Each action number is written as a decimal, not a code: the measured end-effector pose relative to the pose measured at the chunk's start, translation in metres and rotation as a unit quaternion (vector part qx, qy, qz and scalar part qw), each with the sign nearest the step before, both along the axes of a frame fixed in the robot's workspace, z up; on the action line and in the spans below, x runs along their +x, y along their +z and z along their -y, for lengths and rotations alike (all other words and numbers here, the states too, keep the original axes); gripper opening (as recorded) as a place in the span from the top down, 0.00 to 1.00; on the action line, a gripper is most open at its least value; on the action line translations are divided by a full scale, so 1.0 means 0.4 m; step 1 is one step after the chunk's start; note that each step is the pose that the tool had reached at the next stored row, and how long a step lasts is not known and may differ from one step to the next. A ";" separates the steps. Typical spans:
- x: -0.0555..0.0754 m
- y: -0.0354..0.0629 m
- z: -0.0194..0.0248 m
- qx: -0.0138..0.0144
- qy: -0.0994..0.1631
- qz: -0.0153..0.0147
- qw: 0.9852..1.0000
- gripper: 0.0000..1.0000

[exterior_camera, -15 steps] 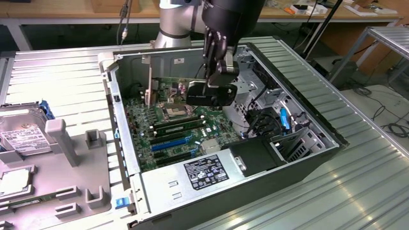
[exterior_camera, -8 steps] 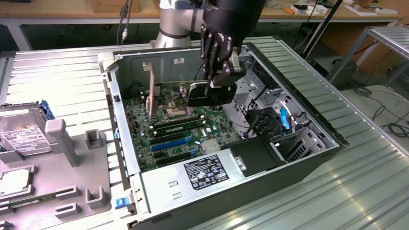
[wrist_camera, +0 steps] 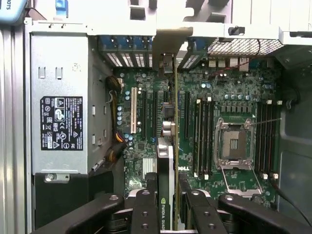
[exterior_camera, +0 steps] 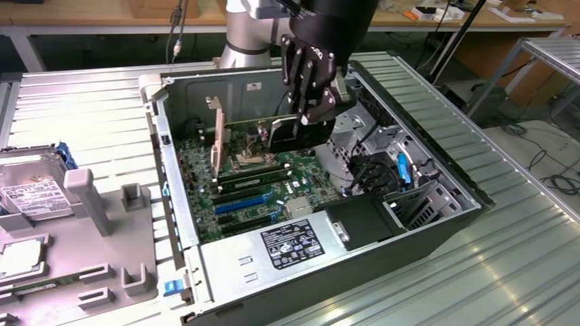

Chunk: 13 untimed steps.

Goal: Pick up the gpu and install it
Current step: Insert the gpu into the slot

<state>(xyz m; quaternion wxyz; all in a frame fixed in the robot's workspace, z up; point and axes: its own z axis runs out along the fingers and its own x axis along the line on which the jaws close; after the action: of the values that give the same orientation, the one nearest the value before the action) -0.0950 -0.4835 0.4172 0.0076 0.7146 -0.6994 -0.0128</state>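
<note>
Open computer case (exterior_camera: pixel 195 88) sits frame centre in the exterior view, motherboard (exterior_camera: pixel 204 170) exposed. Gripper (exterior_camera: pixel 313 115) at upper centre, fingers clamped narrow on the gpu (exterior_camera: pixel 292 139). Card is held edge-on over the expansion slots (wrist_camera: pixel 147 114); seating unclear. Risk: slight tilt or offset jams the connector beside 1 slot, or the bracket snags the rear wall

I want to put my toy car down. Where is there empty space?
The ribbed silver table is bare at the exterior view's right of the open black computer case. Crowded inside it, where the black gripper holds the green-and-black gpu card.
</note>
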 end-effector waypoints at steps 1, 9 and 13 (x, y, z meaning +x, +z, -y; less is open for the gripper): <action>0.000 0.000 0.000 0.000 0.000 0.000 1.000 0.73; 0.000 -0.024 0.000 0.000 -0.004 0.001 1.000 0.73; 0.000 -0.034 -0.001 0.000 -0.006 0.002 1.000 0.73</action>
<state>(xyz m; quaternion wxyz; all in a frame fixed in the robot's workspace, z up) -0.0950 -0.4829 0.4037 0.0062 0.7101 -0.7039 -0.0117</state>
